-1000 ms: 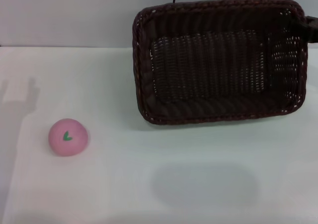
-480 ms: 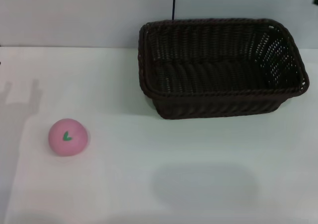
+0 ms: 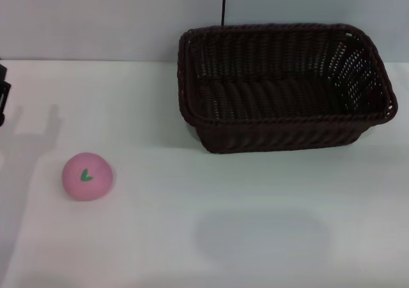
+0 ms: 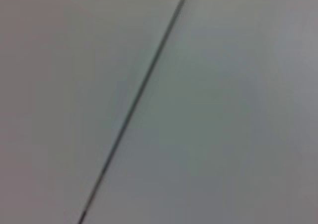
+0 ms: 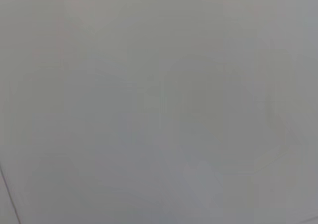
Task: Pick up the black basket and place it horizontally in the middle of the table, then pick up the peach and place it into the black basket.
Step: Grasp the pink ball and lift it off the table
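The black basket (image 3: 284, 87) stands upright on the white table (image 3: 211, 192), right of the middle toward the back, its long side running left to right, and it holds nothing. The pink peach (image 3: 88, 176) with a green leaf mark lies on the table at the front left. A dark piece of my left gripper (image 3: 3, 93) shows at the left edge of the head view, above and left of the peach. My right gripper is out of view. Both wrist views show grey surface, the left one with a thin dark line running across it.
A grey wall rises behind the table, with a thin dark cable (image 3: 223, 4) hanging down behind the basket. A shadow of the left arm falls on the table at the left (image 3: 32, 125).
The basket, held tilted up at the right a second ago, has been let go and now stands flat. The right gripper has left the view. The left gripper has come in at the left edge.
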Tool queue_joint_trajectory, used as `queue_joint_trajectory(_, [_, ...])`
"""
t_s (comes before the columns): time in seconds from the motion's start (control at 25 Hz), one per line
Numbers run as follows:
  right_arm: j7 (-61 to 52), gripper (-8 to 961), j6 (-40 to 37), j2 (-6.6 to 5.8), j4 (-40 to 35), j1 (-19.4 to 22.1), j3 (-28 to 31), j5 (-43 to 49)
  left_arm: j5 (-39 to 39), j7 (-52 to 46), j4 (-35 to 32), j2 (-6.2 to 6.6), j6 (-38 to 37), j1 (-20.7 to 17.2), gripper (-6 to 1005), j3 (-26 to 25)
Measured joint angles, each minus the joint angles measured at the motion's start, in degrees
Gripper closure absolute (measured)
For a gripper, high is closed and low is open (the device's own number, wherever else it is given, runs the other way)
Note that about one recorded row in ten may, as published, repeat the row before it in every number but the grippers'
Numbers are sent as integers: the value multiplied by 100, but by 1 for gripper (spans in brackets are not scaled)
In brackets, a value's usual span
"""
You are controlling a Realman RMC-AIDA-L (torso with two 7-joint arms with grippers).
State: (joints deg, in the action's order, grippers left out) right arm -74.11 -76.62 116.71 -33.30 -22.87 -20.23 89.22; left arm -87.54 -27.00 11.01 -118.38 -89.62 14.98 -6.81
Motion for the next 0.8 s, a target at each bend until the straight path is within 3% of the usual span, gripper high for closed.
queue_joint_trajectory(0.08, [532,333,-251,191,63,329,2,-593,1,-16,-278,15,-139,-11,310,554])
queue_joint_trajectory(0.12, [532,333,-251,191,63,329,2,-593,1,-16,-278,15,-139,-11,310,554])
queue_joint_trajectory(0.16, [682,333,-305,213,166,410,2,-774,-4,-36,-535,16,-267,-45,310,997])
queue_joint_trajectory(0.24, [889,333,-346,199,494,531,7,-1098,-4,-36,-535,16,-267,-45,310,997])
queue_joint_trajectory(0.28, [971,333,-337,187,627,571,14,-1224,-5,-104,-741,21,-349,-97,311,1357])
queue_joint_trajectory(0.32, [1073,333,-318,177,761,611,52,-1325,-5,-104,-741,21,-349,-97,311,1357])
queue_joint_trajectory(0.36, [1139,333,-306,174,848,635,95,-1367,-5,-516,-1323,33,-429,-278,311,2083])
queue_joint_trajectory(0.4, [1205,333,-297,174,920,653,154,-1381,-4,-668,-1505,37,-430,-357,311,2293])
queue_joint_trajectory(0.52, [1307,333,-289,174,1093,672,309,-1393,-5,-755,-1619,38,-430,-415,312,2450])
queue_joint_trajectory(0.56, [1321,333,-289,174,1142,666,339,-1395,-4,-903,-1910,41,-403,-573,312,2848])
queue_joint_trajectory(0.76, [1334,333,-289,164,1213,618,373,-1400,-4,-918,-2076,44,-292,-693,313,3206])
queue_joint_trajectory(0.8, [1334,333,-289,167,1218,606,374,-1402,-5,-916,-2117,51,-103,-725,313,3524])
